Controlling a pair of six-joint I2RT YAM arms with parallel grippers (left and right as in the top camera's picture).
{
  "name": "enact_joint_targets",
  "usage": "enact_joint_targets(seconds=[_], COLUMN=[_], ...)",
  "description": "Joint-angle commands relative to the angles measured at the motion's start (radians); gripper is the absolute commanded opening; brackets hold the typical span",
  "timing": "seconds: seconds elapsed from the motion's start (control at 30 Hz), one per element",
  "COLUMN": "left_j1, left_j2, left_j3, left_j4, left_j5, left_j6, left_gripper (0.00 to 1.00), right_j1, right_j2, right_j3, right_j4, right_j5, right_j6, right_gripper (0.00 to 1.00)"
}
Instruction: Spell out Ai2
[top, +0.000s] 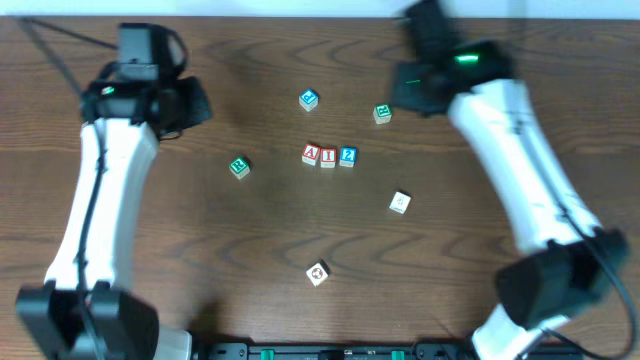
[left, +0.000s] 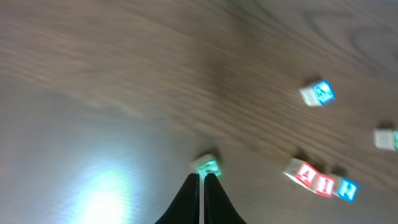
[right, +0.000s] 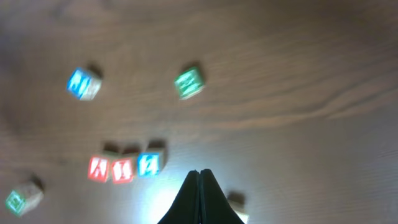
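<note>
The red "A" cube (top: 311, 154), the red "I" cube (top: 328, 156) and the blue "2" cube (top: 347, 156) stand close together in a row at the table's middle, reading A, I, 2 from left to right. They also show in the left wrist view (left: 305, 173) (left: 324, 183) (left: 347, 189) and in the right wrist view (right: 99, 168) (right: 122, 169) (right: 148, 164). My left gripper (left: 201, 176) is shut and empty, raised at the far left. My right gripper (right: 199, 172) is shut and empty, raised at the far right.
A blue-marked cube (top: 308, 98) and a green-marked cube (top: 382, 113) lie behind the row. Another green-marked cube (top: 238, 167) lies to the left. A white cube (top: 399, 202) and a dark-marked cube (top: 317, 273) lie nearer the front edge.
</note>
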Motion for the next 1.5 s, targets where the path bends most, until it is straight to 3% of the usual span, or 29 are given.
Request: enact_joint_targets(seconds=[0.0,0.1,0.3,0.5,0.63,0.8,1.23,1.47], left_j1=[-0.033,-0.032,-0.045,-0.109,-0.174,-0.199,-0.175,-0.151], left_j2=[0.090,0.214,0.369,0.399,0.402,0.431,0.487,0.520], left_j3=[-0.005,-0.005,-0.005,-0.005,-0.005,-0.005,-0.011,-0.018], left_j4=[0.042,0.114,0.182,0.231,0.232,0.229,0.227,0.249], left_j5=[0.203,0.397,0.503,0.457,0.353,0.326,0.321,0.426], left_j6=[0.044,0.043,-0.025,-0.093,-0.140,-0.186,-0.200,-0.160], left_gripper=[0.06,0.06,0.06,0.06,0.06,0.06,0.06,0.06], right_j1=[-0.092,-0.145,-0.167,-0.174,-0.168,-0.147,-0.114,-0.075], right_j2=[-0.055,-0.079,0.006,0.112,0.152,0.157,0.182,0.184], right_j3=[-0.159,-0.360,-0.529,-0.528,-0.528,-0.528,-0.528,-0.528], right_j4=[0.078,0.270,0.455,0.463,0.467,0.478,0.544,0.579], right_j5=[-0.272,-0.482,-0.653,-0.749,-0.756,-0.742,-0.719,-0.718], right_j6=[-0.145,-0.189,-0.197,-0.246,-0.253,-0.267,-0.175,-0.108], right_gripper=[0.01,0.01,0.02,0.01,0.01,0.01,0.01,0.01])
